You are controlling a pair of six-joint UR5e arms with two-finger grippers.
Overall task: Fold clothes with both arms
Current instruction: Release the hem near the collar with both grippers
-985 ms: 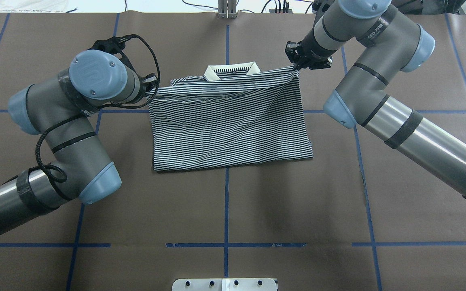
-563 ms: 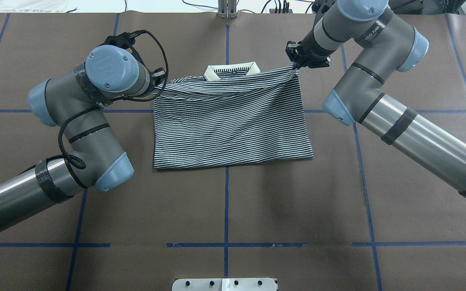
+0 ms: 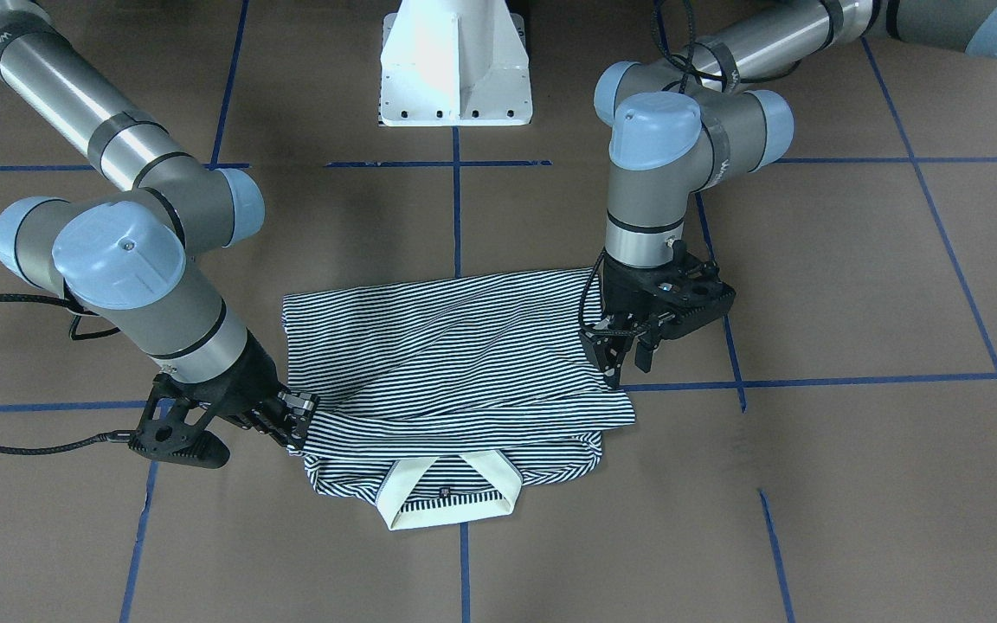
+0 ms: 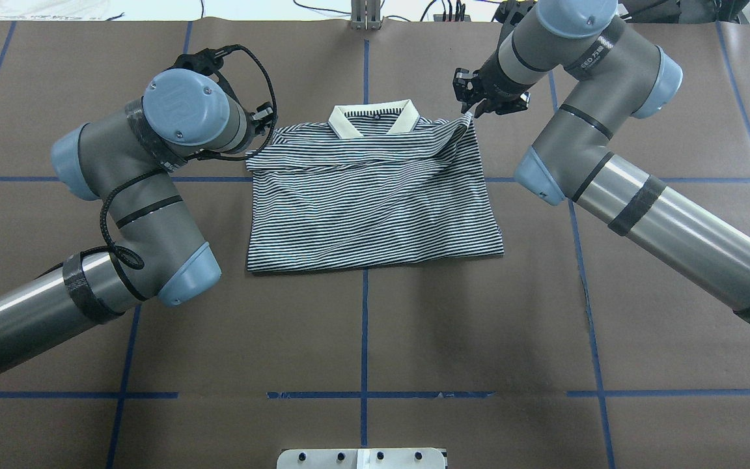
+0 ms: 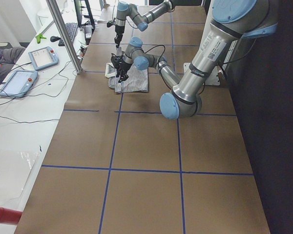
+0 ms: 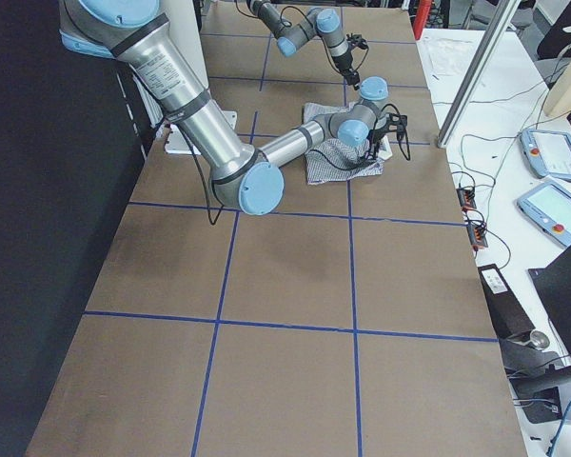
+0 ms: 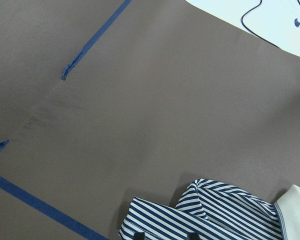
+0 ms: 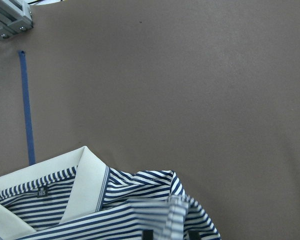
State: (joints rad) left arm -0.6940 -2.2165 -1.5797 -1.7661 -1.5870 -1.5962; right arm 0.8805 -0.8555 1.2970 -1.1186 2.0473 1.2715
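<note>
The striped polo shirt [image 4: 375,208] lies folded on the brown table, its cream collar [image 4: 373,117] at the far edge; it also shows in the front view [image 3: 447,372]. My left gripper [image 3: 624,368] hangs just above the shirt's far-left corner with its fingers apart and nothing in them; the overhead view shows it beside that corner [image 4: 263,122]. In the left wrist view the striped edge [image 7: 215,215] lies flat under it. My right gripper [image 4: 469,111] sits low at the far-right corner [image 3: 299,420], fingers apart. A fold of shirt [image 8: 175,212] lies flat between them.
Blue tape lines [image 4: 364,326] cross the brown table cover. The white pedestal base [image 3: 455,69] stands on the robot's side. A metal post [image 4: 365,16] and cables sit past the far edge. Tablets [image 5: 39,58] lie on a side bench.
The hem that both grippers held taut has dropped onto the shirt below the collar. The left gripper has let go. The right gripper has shifted slightly inward and its corner has slackened.
</note>
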